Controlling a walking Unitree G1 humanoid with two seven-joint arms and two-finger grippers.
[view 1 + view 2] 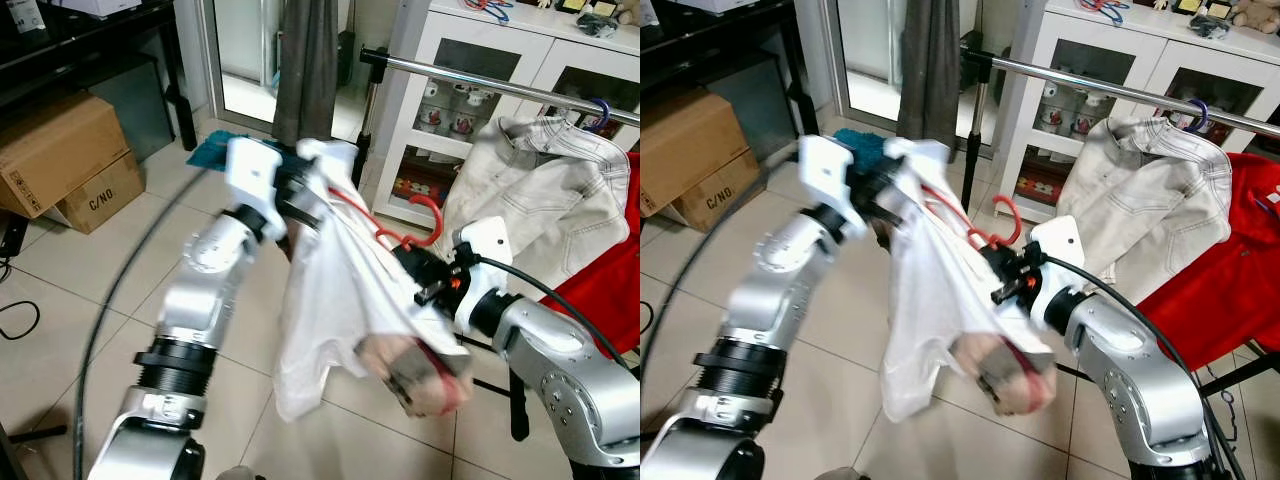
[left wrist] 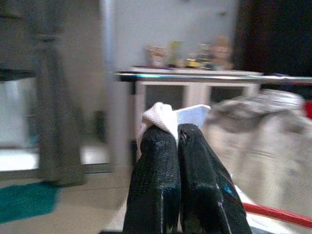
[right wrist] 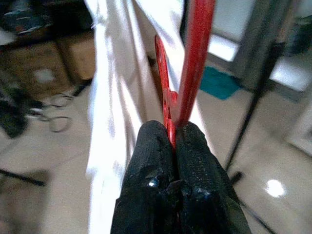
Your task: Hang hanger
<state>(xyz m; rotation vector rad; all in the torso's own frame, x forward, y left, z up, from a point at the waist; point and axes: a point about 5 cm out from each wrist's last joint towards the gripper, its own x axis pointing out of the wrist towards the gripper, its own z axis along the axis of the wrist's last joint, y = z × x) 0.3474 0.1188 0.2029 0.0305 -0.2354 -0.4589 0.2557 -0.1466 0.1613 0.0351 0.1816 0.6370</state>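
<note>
Left eye view: the red hanger (image 1: pixel 400 225), carrying a white garment (image 1: pixel 340 300), is held in the air between both arms, below and on the robot's left of the rail (image 1: pixel 500 88). Its hook (image 1: pixel 428 222) curls upward, facing the rail. The right gripper (image 1: pixel 425 275) sits just under the hook; the left gripper (image 1: pixel 305 185) holds the far shoulder end. A pale denim jacket (image 1: pixel 540 190) already hangs on the rail.

Right eye view: the hanger's long axis slopes from the left gripper (image 1: pixel 895 185) down to the right gripper (image 1: pixel 1005 275). The rail (image 1: pixel 1120 92) lies up and to the right of the hook, so the right arm is the nearer one and the lift should go that way.

Left wrist view: the fingers (image 2: pixel 156 185) are pressed together on a fold of white cloth (image 2: pixel 168 117); the rail (image 2: pixel 214 77) runs crosswise ahead.

Right wrist view: the fingers (image 3: pixel 156 170) are clamped on the hanger's red stem (image 3: pixel 183 97), with the white garment (image 3: pixel 114 97) draped beside it.
</note>
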